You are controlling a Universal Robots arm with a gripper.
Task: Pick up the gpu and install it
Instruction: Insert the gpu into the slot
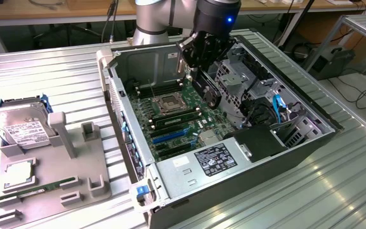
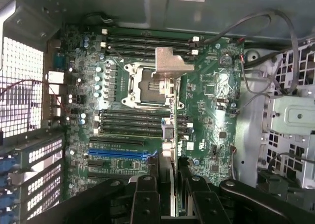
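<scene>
Your gpu (image 2: 170, 66) is off the worktop and in the gripper (image 2: 171, 182). The fingers are closed partway onto the card's two faces and pinch it edge-on, with its silver bracket at one end, sticking up beside the gripper. You have it hanging inside the open case (image 1: 132, 62), over the motherboard (image 2: 211, 101). It is beside the CPU socket (image 2: 142, 86), on the side toward the drive cage (image 1: 234, 81). You cannot tell whether its lower end touches the board. It is not yet seated: the blue slot (image 2: 118, 154) lies apart from it, nearer the power supply (image 1: 211, 157) at the case's near end. The case lies on its side mid-worktop (image 1: 297, 191). By the worktop's edge at the exterior view's left stands a grey holder (image 1: 55, 176). It has a hard drive (image 1: 21, 126) at its far end and a RAM stick (image 1: 36, 190) in a groove near its near edge.
</scene>
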